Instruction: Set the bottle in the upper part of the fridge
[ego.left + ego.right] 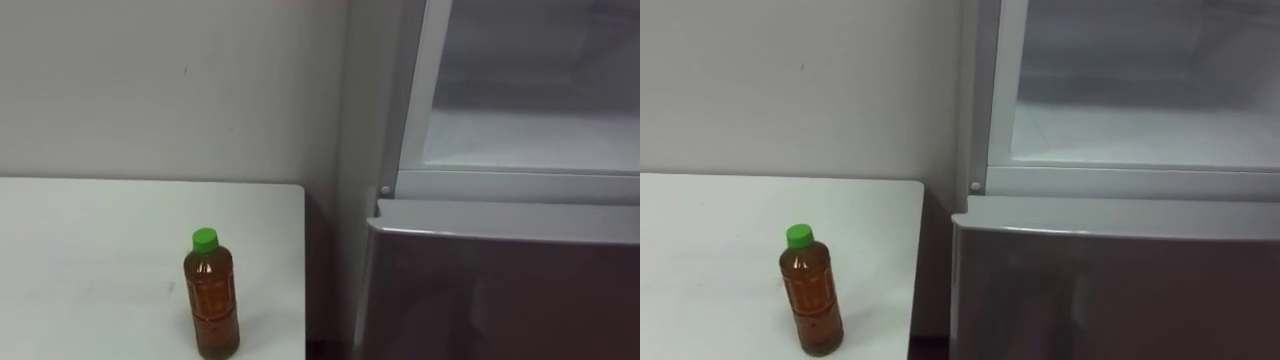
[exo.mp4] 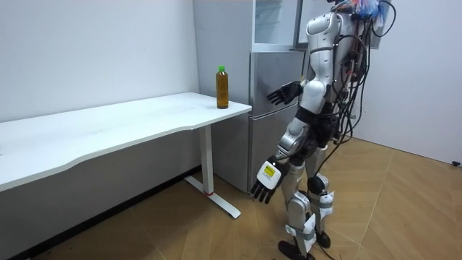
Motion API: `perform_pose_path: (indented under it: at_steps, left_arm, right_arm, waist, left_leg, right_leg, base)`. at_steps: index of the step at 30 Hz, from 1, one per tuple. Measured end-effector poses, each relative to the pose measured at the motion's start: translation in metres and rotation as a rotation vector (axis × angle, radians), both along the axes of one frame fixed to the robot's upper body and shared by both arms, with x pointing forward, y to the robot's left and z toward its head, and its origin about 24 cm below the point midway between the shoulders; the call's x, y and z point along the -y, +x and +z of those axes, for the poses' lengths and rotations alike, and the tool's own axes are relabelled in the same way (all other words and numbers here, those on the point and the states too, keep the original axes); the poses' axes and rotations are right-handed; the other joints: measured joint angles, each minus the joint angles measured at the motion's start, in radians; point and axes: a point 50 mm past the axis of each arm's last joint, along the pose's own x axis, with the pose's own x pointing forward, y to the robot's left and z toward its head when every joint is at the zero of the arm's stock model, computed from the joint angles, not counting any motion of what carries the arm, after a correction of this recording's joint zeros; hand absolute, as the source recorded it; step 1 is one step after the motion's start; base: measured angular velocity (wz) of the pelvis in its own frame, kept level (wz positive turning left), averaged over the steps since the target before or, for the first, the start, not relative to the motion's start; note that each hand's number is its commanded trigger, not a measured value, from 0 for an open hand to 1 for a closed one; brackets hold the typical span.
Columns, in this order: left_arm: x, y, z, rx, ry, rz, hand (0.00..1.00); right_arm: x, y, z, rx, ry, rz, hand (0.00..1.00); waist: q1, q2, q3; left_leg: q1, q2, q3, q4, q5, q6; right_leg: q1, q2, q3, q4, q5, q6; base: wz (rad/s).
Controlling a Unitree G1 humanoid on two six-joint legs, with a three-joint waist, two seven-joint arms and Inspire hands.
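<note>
The robot is standing on the wooden floor (image 2: 404,202) in front of the fridge (image 2: 268,133), just off the table's end, with open floor lying behind it and towards the room view's right. The white table (image 1: 90,250) is running along the wall (image 1: 150,80). Its right edge is stopping just short of the fridge's grey side, leaving a narrow dark gap (image 1: 322,270) between them. Above the closed lower door (image 1: 500,300), the upper fridge compartment (image 1: 530,130) is showing its pale inside within a light frame. The bottle (image 1: 211,295), brown with a green cap, is standing upright on the table near that right edge, with tabletop open on every side of it. The right hand (image 2: 284,94) is hovering at waist height before the lower door, fingers spread wide and holding nothing, well apart from the bottle. The left hand (image 2: 266,182) is hanging low beside the thigh, fingers loosely straight and empty, below the tabletop's edge.
</note>
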Motion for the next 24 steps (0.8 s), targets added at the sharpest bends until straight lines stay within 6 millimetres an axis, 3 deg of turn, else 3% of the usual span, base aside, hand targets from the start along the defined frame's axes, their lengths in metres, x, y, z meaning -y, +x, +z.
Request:
perform_pose_path:
  at_steps: [3,7,12,15,19,24]
  left_arm:
    - [-0.003,0.001,0.001,-0.011,0.007,-0.036,0.00]
    - [-0.010,-0.001,0.003,-0.025,0.027,-0.046,0.00]
    - [-0.010,-0.001,0.003,-0.046,0.032,-0.058,0.00]
    - [-0.007,-0.002,0.001,-0.071,0.040,-0.089,0.00]
    - [-0.001,-0.002,-0.001,-0.077,0.025,-0.114,0.00]
    - [0.000,0.001,-0.001,-0.079,0.045,-0.133,0.00]
  right_arm:
    - [-0.008,0.006,0.016,0.048,0.042,0.084,0.00]
    - [-0.029,0.018,0.052,0.177,0.273,0.208,0.00]
    - [-0.049,0.033,0.091,0.324,0.461,0.342,0.00]
    - [-0.060,0.034,0.093,0.328,0.508,0.394,0.00]
    - [-0.070,0.037,0.097,0.339,0.525,0.435,0.00]
    - [-0.075,0.039,0.101,0.353,0.535,0.456,0.00]
  waist:
    - [0.005,-0.008,-0.0003]
    - [0.036,-0.023,0.0050]
    - [0.067,-0.029,0.0029]
    - [0.080,-0.020,0.0018]
    - [0.082,0.009,-0.0020]
    - [0.088,0.010,-0.0036]
  left_leg:
    - [0.000,0.003,0.000,-0.001,0.000,0.000]
    - [0.006,0.004,0.003,0.001,0.000,0.000]
    - [-0.004,0.004,-0.004,0.015,-0.001,0.001]
    - [-0.010,0.004,-0.017,0.019,-0.001,0.001]
    - [-0.020,0.004,-0.022,0.027,-0.002,0.004]
    - [-0.017,0.006,-0.021,0.024,0.001,0.003]
  right_leg:
    - [0.002,-0.001,0.000,-0.001,0.000,0.000]
    - [0.009,0.001,0.003,-0.001,0.000,0.000]
    - [0.006,0.002,0.001,-0.003,0.006,0.001]
    - [0.006,0.004,-0.012,-0.002,0.011,0.003]
    - [0.005,0.004,-0.018,-0.001,0.015,0.003]
    - [0.006,0.001,-0.017,0.000,0.018,-0.002]
  base:
    - [-0.02]
    - [-0.01]
    - [0.04]
    - [0.10]
    - [0.05]
    - [-0.02]
